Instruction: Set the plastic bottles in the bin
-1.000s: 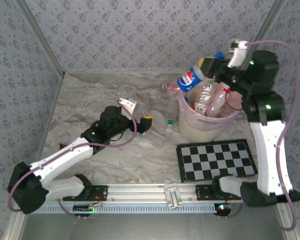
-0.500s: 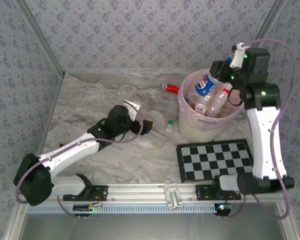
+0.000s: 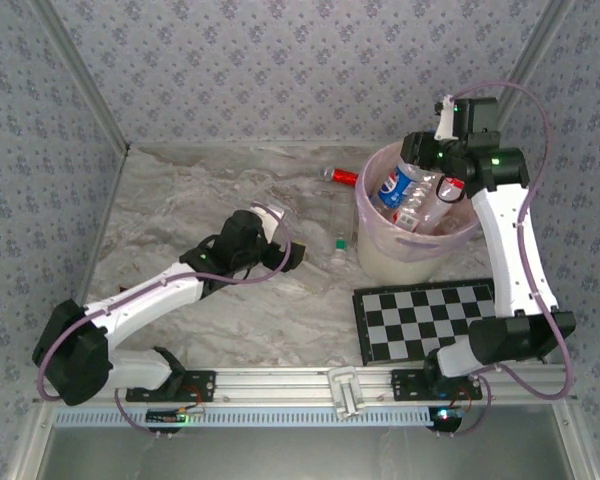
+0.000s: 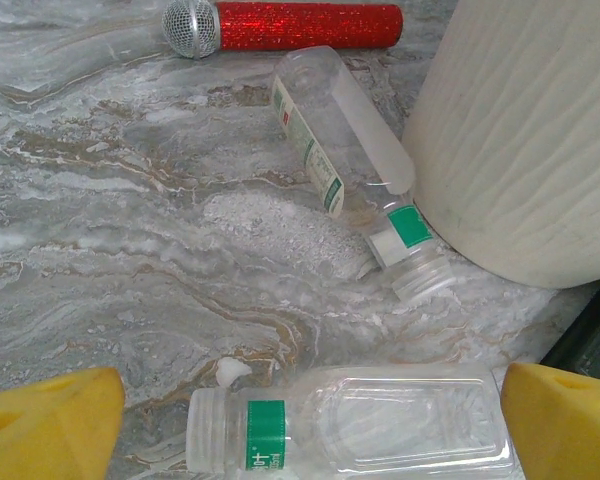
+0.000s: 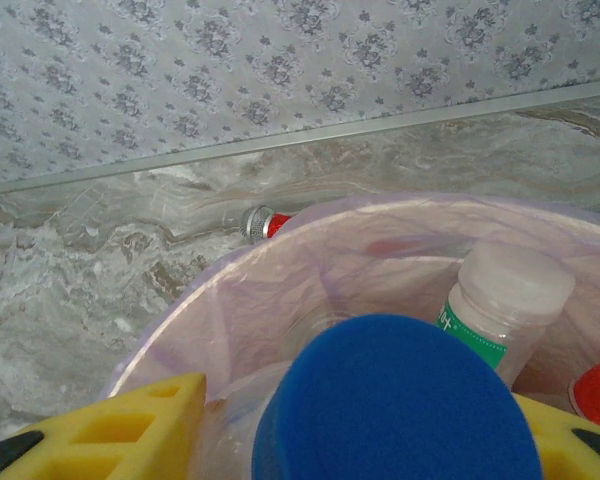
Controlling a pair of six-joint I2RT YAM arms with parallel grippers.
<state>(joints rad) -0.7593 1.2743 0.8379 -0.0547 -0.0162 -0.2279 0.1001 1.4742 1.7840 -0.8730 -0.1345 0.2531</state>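
The jaws of the right gripper (image 5: 340,435) are clamped on a blue-capped bottle (image 5: 395,395) just above the bin (image 5: 230,290), with a white-capped bottle (image 5: 505,300) standing inside it beyond them to the right. The jaws of the left gripper (image 4: 310,420) stand wide apart with a clear green-labelled bottle (image 4: 380,425) lying between them on the marble table (image 4: 130,250). Beyond them another clear bottle (image 4: 345,140) lies against the bin's wall, and a red glitter microphone (image 4: 280,22) lies farther off.

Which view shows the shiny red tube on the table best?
Left wrist: the red tube shows full length, sharp, with its silver end. Top external shows it small behind the bin; right wrist, just its end past the rim.
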